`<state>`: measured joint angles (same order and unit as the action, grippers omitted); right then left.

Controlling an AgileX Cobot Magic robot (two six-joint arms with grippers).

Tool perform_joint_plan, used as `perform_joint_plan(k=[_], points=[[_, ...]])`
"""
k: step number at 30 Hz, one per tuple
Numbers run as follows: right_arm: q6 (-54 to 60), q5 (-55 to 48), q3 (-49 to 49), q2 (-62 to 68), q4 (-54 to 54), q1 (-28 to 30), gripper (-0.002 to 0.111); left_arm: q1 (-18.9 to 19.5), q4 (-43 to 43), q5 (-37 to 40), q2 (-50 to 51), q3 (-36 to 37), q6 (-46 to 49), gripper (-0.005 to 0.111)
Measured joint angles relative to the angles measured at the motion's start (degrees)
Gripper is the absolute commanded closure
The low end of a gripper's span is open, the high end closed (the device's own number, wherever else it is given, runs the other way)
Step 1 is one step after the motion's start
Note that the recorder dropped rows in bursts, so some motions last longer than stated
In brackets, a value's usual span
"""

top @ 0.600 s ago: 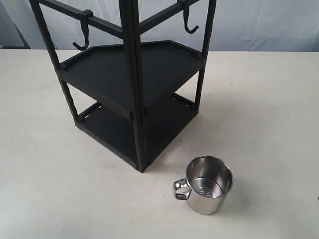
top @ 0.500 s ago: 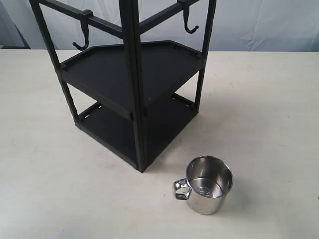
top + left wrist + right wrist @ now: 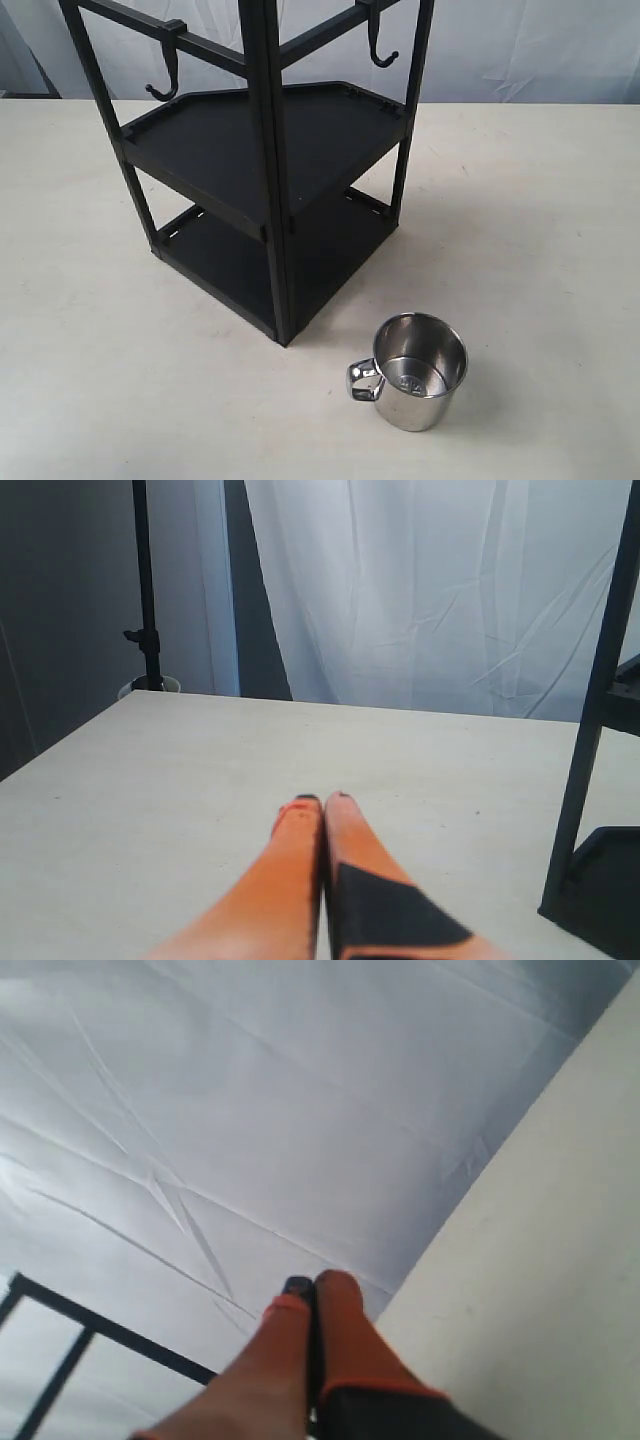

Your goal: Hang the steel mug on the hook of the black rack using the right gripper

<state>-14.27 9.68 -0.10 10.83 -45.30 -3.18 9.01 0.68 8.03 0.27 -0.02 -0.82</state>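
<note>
The steel mug point(image 3: 418, 371) stands upright on the table near the front, its looped handle point(image 3: 363, 381) pointing left. The black rack point(image 3: 270, 170) rises behind it to the left, with one hook point(image 3: 378, 40) on the right top rail and another hook point(image 3: 166, 70) on the left rail. No gripper shows in the exterior view. In the right wrist view my right gripper point(image 3: 312, 1288) is shut and empty, tilted toward the white curtain with a piece of the rack's rail point(image 3: 110, 1332) beside it. In the left wrist view my left gripper point(image 3: 323, 801) is shut and empty over the table, near a rack post point(image 3: 590, 720).
The beige table point(image 3: 520, 220) spreads wide around the rack and mug. A white curtain point(image 3: 520, 45) hangs behind the table. A dark stand pole point(image 3: 146, 590) rises past the table's far corner in the left wrist view.
</note>
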Motion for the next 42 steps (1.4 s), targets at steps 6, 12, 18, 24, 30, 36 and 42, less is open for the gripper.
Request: perform_joint_plan(k=[6,12,18,24,30,36,42], points=[[-17.3,-0.9,-2.6,0.0,6.0,0.0,0.109,0.0,0.0,0.0,0.0,0.0,0.0,0.105],[-19.9,-2.1,-15.3,3.8,44.3,0.0,0.109,0.0,0.0,0.0,0.0,0.0,0.0,0.105],[-12.9,-18.2,-28.5,22.0,59.8,-0.7,0.109,0.0,0.0,0.0,0.0,0.0,0.0,0.105],[18.4,-40.7,-41.6,42.1,50.2,-9.3,0.109,0.0,0.0,0.0,0.0,0.0,0.0,0.105],[34.8,-57.0,-50.9,56.8,40.8,-22.0,0.109,-0.2,0.0,0.0,0.0,0.0,0.0,0.105],[39.2,-65.0,-51.8,62.7,40.2,-37.7,0.067,-1.1,0.0,0.0,0.0,0.0,0.0,0.105],[39.4,-61.2,-49.6,62.8,44.2,-46.8,0.051,-1.1,0.0,0.0,0.0,0.0,0.0,0.105]])
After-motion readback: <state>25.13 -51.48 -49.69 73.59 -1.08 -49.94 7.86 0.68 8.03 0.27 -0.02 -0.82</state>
